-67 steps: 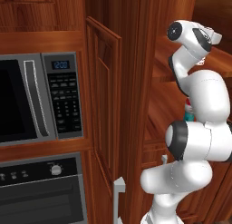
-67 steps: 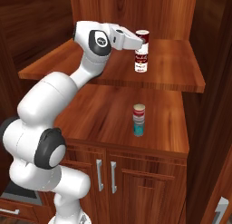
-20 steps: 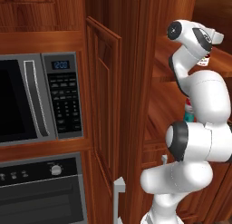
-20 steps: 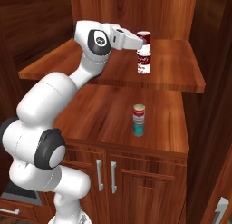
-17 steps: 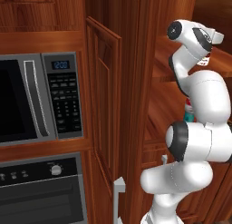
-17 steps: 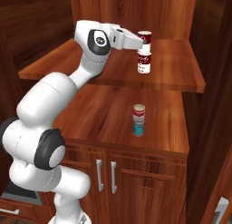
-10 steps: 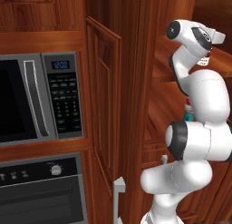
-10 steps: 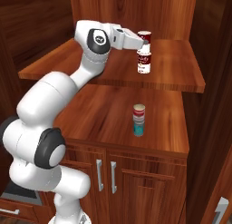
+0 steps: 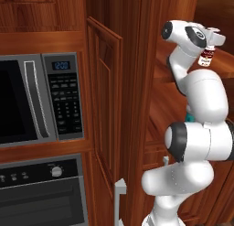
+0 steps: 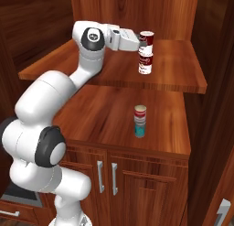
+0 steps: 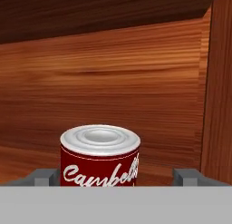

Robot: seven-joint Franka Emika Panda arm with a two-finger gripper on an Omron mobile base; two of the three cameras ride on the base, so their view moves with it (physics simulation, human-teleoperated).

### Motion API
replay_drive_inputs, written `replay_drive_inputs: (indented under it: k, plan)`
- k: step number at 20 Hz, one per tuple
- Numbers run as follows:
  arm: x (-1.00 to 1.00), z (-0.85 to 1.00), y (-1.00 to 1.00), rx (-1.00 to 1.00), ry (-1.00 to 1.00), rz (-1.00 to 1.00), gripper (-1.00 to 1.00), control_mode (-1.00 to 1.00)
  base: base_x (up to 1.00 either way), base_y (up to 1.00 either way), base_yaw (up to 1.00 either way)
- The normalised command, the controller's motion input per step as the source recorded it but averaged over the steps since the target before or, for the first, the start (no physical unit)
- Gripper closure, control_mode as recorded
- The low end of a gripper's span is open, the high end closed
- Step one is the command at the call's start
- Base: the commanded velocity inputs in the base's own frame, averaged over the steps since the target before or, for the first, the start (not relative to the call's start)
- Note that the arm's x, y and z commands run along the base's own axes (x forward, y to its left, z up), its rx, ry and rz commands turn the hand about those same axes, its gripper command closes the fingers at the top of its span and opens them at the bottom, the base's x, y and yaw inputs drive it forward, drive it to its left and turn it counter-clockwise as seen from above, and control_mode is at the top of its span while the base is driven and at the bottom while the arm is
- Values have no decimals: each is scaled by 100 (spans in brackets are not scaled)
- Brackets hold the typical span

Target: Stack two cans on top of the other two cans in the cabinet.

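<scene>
Jaws [image 10: 142, 43] spread, around the top one of the stacked soup cans [image 10: 145, 58].

Kitchen, rendered — glossy reddish-brown wood throughout.

Microwave [image 9: 34, 101]: steel front, dark window, black keypad with a blue display, set into the wood wall at the left of the left base view.

Oven [image 9: 41, 193]: directly below the microwave, dark front, a round knob [image 9: 56, 171] on its control strip, a long bar handle under it.

Panelled door [image 9: 104, 106]: stands open, edge toward the camera, just right of the microwave.

Lower doors [image 10: 123, 186]: a pair beneath the counter, each with an upright metal handle [image 10: 100, 176] near the middle seam.

Back wall [image 11: 113, 82]: vertical wood grain — evenly lit, soft sheen.
</scene>
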Motion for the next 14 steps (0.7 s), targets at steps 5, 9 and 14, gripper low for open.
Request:
replay_drive_inputs:
  k: [5,9,14]
  plan:
    - [-18,0,10,0,0,-12,-100,-100,0,0,0]
    - [-10,0,18,0,0,-9,-100,-100,0,0,0]
    - [3,-2,22,0,0,-3,-100,-100,0,0,0]
